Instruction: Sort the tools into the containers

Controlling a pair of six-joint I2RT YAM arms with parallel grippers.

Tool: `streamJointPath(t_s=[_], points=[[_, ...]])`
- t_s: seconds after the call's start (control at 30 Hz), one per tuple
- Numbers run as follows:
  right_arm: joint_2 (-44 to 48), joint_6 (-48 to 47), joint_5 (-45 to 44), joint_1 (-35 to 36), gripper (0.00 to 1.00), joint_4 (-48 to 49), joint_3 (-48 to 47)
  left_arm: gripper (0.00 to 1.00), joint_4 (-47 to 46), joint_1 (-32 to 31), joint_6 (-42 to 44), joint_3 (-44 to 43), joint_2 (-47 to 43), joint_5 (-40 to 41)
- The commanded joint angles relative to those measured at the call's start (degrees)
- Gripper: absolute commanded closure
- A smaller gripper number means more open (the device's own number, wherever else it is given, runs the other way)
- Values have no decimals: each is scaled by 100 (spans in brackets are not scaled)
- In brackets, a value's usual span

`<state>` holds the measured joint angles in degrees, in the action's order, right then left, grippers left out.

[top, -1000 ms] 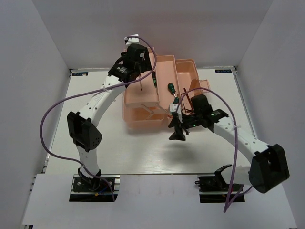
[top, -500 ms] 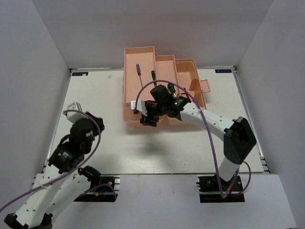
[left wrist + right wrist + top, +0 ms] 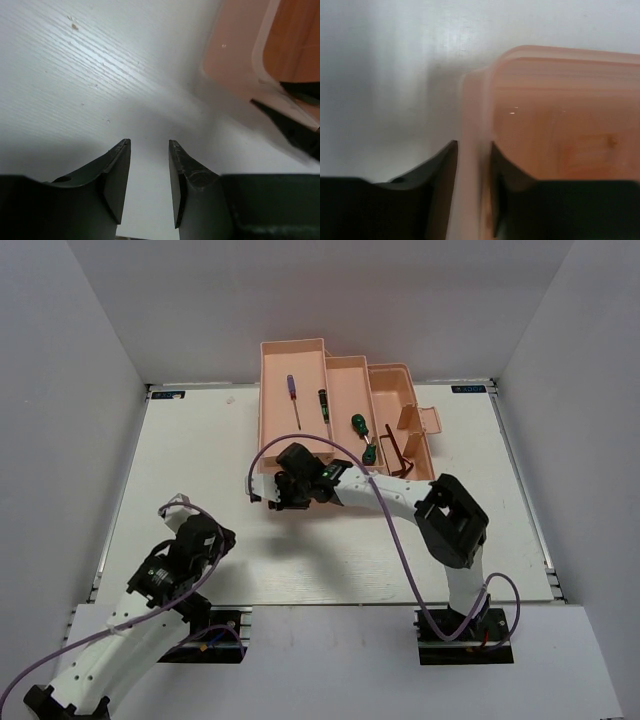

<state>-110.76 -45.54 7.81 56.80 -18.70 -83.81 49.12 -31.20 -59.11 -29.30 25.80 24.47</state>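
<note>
The peach-pink toolbox (image 3: 345, 375) stands fold-out at the table's far middle. A slim blue-and-red screwdriver (image 3: 293, 400) lies in its left compartment, and a green-handled screwdriver (image 3: 323, 403) lies in the middle one. A second green-handled screwdriver (image 3: 358, 425) and dark hex keys (image 3: 402, 455) lie toward the right tiers. My right gripper (image 3: 280, 492) (image 3: 472, 144) is at the box's front left corner, its fingers closed either side of the toolbox wall (image 3: 477, 100). My left gripper (image 3: 215, 538) (image 3: 148, 142) hangs open and empty over bare table near the left front.
The toolbox corner (image 3: 240, 55) shows at the upper right of the left wrist view, with dark parts of the right gripper (image 3: 292, 127) beside it. White enclosure walls (image 3: 70, 360) ring the table (image 3: 200, 450). A purple cable (image 3: 390, 530) loops above the tabletop.
The left arm pulled back from the toolbox to the near left. The right gripper travelled left along the box front to its corner, and its jaws narrowed onto the wall.
</note>
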Motion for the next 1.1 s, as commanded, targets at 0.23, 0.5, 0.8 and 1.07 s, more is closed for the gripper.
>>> streamJointPath(t_s=[0.23, 0.5, 0.8, 1.07], points=[[-43, 518, -140, 77, 100, -106, -952, 53, -2401, 0, -557, 1435, 293, -1592], [388, 1503, 1798, -247, 100, -599, -1533, 52, -4331, 0, -610, 1506, 2092, -2059], [634, 1916, 3427, -748, 100, -600, -1595, 50, -4868, 122, -839, 1497, 2860, -1772], [924, 2137, 3701, -1012, 100, -284, -980, 31, -8430, 544, -909, 2761, 3746, -1286]])
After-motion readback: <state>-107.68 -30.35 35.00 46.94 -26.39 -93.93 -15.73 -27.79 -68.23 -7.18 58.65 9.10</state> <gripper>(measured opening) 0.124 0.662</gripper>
